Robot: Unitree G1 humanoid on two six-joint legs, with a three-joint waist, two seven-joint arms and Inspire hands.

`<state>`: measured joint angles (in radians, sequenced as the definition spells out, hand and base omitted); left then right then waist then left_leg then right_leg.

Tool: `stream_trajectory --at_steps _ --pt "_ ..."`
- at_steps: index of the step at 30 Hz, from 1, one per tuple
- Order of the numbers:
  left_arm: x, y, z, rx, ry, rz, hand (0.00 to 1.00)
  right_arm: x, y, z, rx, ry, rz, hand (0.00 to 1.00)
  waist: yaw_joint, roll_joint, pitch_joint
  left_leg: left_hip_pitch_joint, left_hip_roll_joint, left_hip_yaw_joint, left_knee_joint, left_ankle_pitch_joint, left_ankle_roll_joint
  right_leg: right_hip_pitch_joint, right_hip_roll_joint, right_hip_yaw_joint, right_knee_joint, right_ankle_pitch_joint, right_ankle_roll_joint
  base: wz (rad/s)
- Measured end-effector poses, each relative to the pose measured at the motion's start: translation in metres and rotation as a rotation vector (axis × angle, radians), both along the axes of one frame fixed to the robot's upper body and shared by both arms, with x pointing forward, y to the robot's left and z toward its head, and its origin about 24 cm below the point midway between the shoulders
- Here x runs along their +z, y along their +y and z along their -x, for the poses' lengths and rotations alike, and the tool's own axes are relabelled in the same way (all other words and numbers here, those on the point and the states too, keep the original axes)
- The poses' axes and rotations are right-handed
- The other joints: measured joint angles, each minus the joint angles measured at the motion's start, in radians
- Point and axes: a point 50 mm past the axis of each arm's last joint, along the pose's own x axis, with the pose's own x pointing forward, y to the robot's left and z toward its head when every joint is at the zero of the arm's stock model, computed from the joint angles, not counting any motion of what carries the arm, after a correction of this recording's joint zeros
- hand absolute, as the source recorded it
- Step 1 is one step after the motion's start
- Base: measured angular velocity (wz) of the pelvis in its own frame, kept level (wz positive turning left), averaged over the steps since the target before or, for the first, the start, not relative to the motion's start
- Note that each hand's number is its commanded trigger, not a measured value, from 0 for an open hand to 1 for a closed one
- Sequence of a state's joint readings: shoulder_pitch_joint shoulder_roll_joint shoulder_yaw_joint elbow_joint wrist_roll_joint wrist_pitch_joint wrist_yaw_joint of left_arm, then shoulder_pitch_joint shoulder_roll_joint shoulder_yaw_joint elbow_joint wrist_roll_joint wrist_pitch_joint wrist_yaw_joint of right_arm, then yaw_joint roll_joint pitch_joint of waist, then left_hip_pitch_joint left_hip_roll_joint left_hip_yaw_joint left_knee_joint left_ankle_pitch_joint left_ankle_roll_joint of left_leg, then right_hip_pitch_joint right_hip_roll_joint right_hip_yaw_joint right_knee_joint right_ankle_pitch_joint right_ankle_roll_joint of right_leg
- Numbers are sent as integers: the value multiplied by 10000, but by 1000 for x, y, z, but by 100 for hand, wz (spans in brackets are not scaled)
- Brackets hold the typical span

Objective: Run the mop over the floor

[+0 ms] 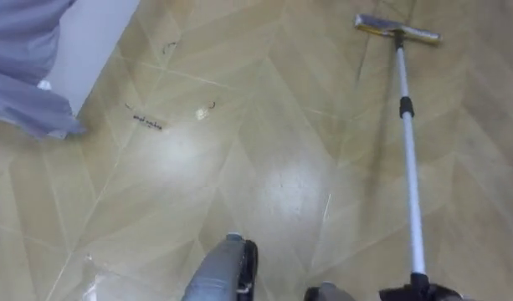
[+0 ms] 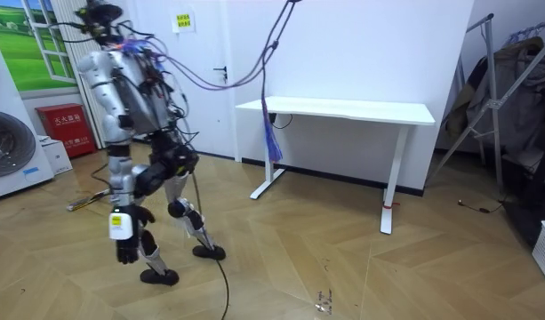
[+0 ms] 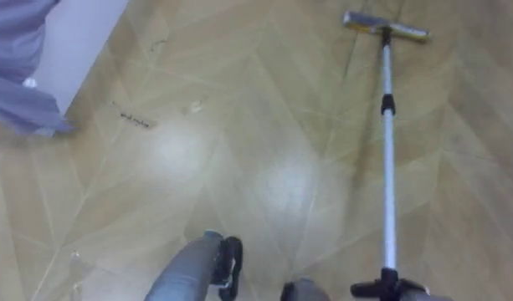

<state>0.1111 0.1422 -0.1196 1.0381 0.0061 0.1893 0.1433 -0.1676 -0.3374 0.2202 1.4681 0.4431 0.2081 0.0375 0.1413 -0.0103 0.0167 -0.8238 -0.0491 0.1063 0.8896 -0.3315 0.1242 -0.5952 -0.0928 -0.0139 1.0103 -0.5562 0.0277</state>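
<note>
A mop lies stretched out over the wooden floor. Its flat grey and yellow head [image 1: 397, 30] rests on the floor at the far right, and the white pole [image 1: 409, 159] runs back toward me. My right hand [image 1: 419, 292] shows as a dark shape at the bottom edge, curled round the pole's near end. In the room view I stand mid-stride on the open floor, turned toward that view's left. There my left hand [image 2: 126, 249] hangs by my thigh, away from the mop.
A grey cloth [image 1: 22, 75] and a white panel [image 1: 93, 38] fill the far left corner. Small scraps [image 1: 204, 111] and dark crumbs [image 1: 147, 122] lie on the floor. Behind me stand a white table [image 2: 343, 111] and a clothes rack [image 2: 512, 89]; a washing machine stands on the side I face.
</note>
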Motion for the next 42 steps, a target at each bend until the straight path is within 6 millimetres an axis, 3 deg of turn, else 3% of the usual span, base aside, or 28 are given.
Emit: stream_trajectory --at_steps 1,3,4,6,8,11,12,14,15,16,17,18,19,21,23,24,25,26,27,29,31,32,33,35,38,40,41,42 --pt "0 -1 0 -62 -28 23 0 0 -8 22 -34 599 223 100 -36 145 -43 240 -137 58 10 -276 132 -63 -81 137 491 407 221 6" --pt "1 -1 -2 -322 -115 -40 0 0 -17 55 -147 1396 513 100 -174 425 -90 533 -337 -58 -30 -634 285 -521 -110 304 1636 1506 200 9" --pt "1 -1 -4 -374 -211 -98 0 -1 -16 76 -281 1869 541 100 -257 606 -134 664 -360 -108 -61 -803 364 -948 -65 354 2172 1810 205 0" --pt "2 0 -7 -354 -370 -108 0 -4 -9 95 -463 2280 432 100 -346 799 -118 864 -355 -139 -192 -948 394 -1845 99 355 2200 1735 187 -12" --pt "4 -1 -10 -367 -526 -89 0 -8 1 104 -497 2495 189 100 -558 884 -118 1067 -353 -121 -489 -971 387 -2663 383 439 1260 1732 189 -8" --pt "3 -5 -9 -324 -427 -4 0 -13 14 113 -462 2767 -118 100 -714 885 -117 1814 -358 -102 -703 -1365 259 -2846 579 158 -1219 2132 -337 -7" --pt "2 -5 -7 -298 -313 3 0 -13 16 112 -453 2845 -160 100 -745 869 -83 2132 -354 -113 -549 -1659 175 -2690 567 -82 -1554 2317 -545 0" --pt "1 -4 -2 -243 -48 -14 0 -14 16 100 -342 2779 -107 100 -780 803 -40 2404 -260 -166 -48 -2084 -149 -2368 571 -214 -1171 2212 -665 0" --pt "1 -2 -2 -87 -9 -18 0 -14 16 87 -245 2561 -37 100 -778 853 -46 2097 -62 -57 1134 -1918 -592 -2257 666 -256 -768 1865 -792 0" --pt "2 1 -1 18 21 -62 0 -13 14 70 -158 2319 28 100 -710 709 -10 1513 170 84 2775 -1147 -1145 -2221 805 -73 -233 1519 -837 -4" --pt "1 1 0 109 54 -38 0 -11 11 62 -123 2201 109 100 -608 629 3 1184 246 117 3609 -583 -1248 -2210 859 9 25 1342 -875 -24" --pt "1 0 2 196 57 -16 0 -6 4 39 -37 1767 351 100 -438 458 39 520 246 169 4857 621 -1400 -2229 899 215 492 1034 -919 -39" --pt "2 -1 3 424 -26 96 0 1 -3 11 113 1084 561 100 -292 334 91 -132 252 152 5473 864 -1346 -2260 907 323 906 717 -980 -38" --pt "3 3 5 550 -106 105 0 11 -6 -29 499 86 742 100 -154 130 144 -1039 506 163 4950 613 -1135 -2166 942 326 1204 428 -1171 -22" --pt "4 5 9 514 -117 58 0 16 -2 -54 584 -793 637 100 -45 -58 175 -1299 563 99 2752 445 -1153 -1767 967 326 1079 174 -1162 1" --pt "4 4 10 499 -139 130 0 19 0 -62 496 -1171 483 100 -14 -86 154 -1130 541 -23 932 513 -1192 -1316 1003 319 844 1 -1035 23" --pt "3 4 12 445 -92 238 0 17 2 -62 359 -1323 234 100 10 -29 107 -907 512 -35 -95 975 -1073 -798 938 296 578 -226 -901 24" --pt "3 4 14 404 -2 290 0 16 3 -59 308 -1276 109 100 16 -80 80 -741 512 17 -184 1058 -1003 -545 890 279 391 -299 -796 25" --pt "3 4 13 240 23 396 0 13 4 -51 208 -1143 -94 100 -8 -92 51 -388 453 152 -301 968 -682 -110 738 211 -1 -375 -610 25" --pt "2 2 13 63 45 615 0 8 0 -29 0 -651 -140 100 -52 -85 38 17 284 297 -296 686 -202 471 450 135 -338 -428 -509 21" --pt "3 1 3 -219 -142 723 0 3 -7 0 -203 38 -18 100 -110 -33 24 376 -1 371 -225 272 123 486 202 126 369 -36 -34 19" --pt "4 -2 -2 -317 -357 773 0 2 -13 22 -278 607 159 100 -194 119 -65 531 -168 356 -192 7 273 257 55 152 1081 504 165 20" --pt "5 -4 -8 -483 -537 762 0 1 -15 39 -397 1041 297 100 -259 291 -106 629 -284 284 -180 -202 361 -115 83 251 1723 953 191 14" --pt "6 -5 -15 -576 -806 699 0 -2 -13 54 -491 1408 437 100 -407 537 -85 801 -383 237 -286 -415 441 -945 106 299 2113 975 150 0" --pt "7 -5 -17 -462 -960 541 0 -9 3 70 -568 1725 232 100 -843 700 -57 1308 -479 192 -823 -511 428 -2046 225 359 622 1057 32 -2" --pt "7 -4 -16 -409 -929 456 0 -14 15 79 -635 1924 -25 100 -915 678 -27 1803 -483 178 -1119 -698 283 -2293 294 361 -1603 1960 -141 -3" --pt "7 -5 -15 -376 -882 421 0 -15 17 82 -617 1997 -59 100 -942 665 -17 1909 -475 156 -1116 -806 227 -2305 315 355 -1754 2361 -188 -9" --pt "5 -5 -11 -313 -754 398 0 -16 20 86 -614 2138 -147 100 -952 612 -81 2057 -415 131 -1082 -976 95 -2162 441 290 -1840 2790 -340 -19"
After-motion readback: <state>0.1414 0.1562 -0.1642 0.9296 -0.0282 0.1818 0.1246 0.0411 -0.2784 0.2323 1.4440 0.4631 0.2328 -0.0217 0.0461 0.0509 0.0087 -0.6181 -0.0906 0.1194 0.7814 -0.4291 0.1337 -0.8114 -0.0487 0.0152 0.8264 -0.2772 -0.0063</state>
